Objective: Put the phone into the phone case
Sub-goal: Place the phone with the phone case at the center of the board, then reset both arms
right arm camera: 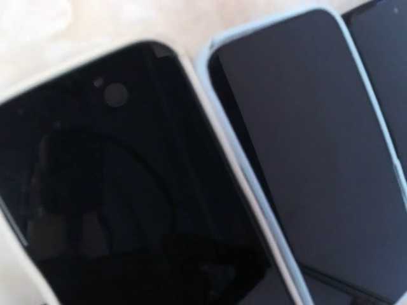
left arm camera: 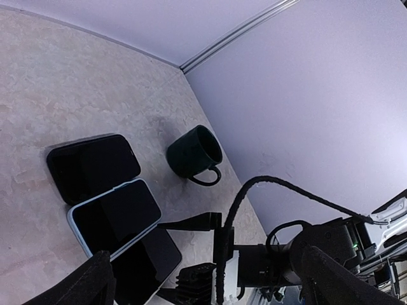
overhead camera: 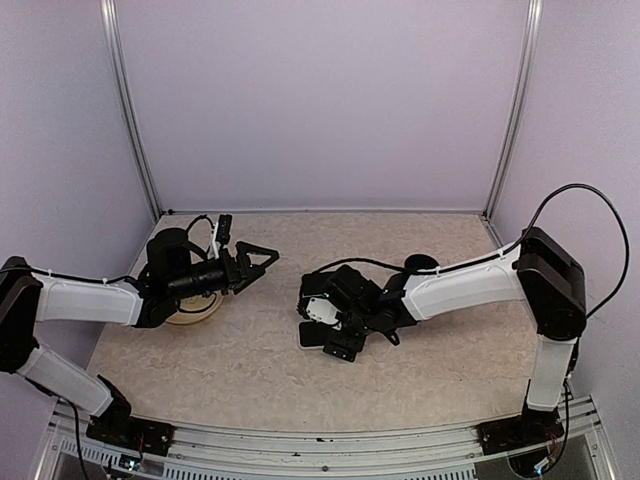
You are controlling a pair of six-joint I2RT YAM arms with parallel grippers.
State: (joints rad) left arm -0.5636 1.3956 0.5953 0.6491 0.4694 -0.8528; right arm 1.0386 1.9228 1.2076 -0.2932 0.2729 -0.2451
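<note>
Where the right gripper (overhead camera: 330, 335) hangs over the pale-blue-rimmed phone case (left arm camera: 114, 216), it is open; the left gripper (overhead camera: 257, 262), at centre-left, is released.

Robot lab test cell: plain lavender wall panels (overhead camera: 320, 100), aluminium frame posts (overhead camera: 130, 110), marble-patterned tabletop (overhead camera: 260, 370), metal mounting rail (overhead camera: 330, 441).

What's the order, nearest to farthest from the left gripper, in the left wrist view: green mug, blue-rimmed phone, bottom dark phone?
1. Bottom dark phone, lowest in frame.
2. Blue-rimmed phone, just beyond it.
3. Green mug, farthest, toward the wall.
</note>
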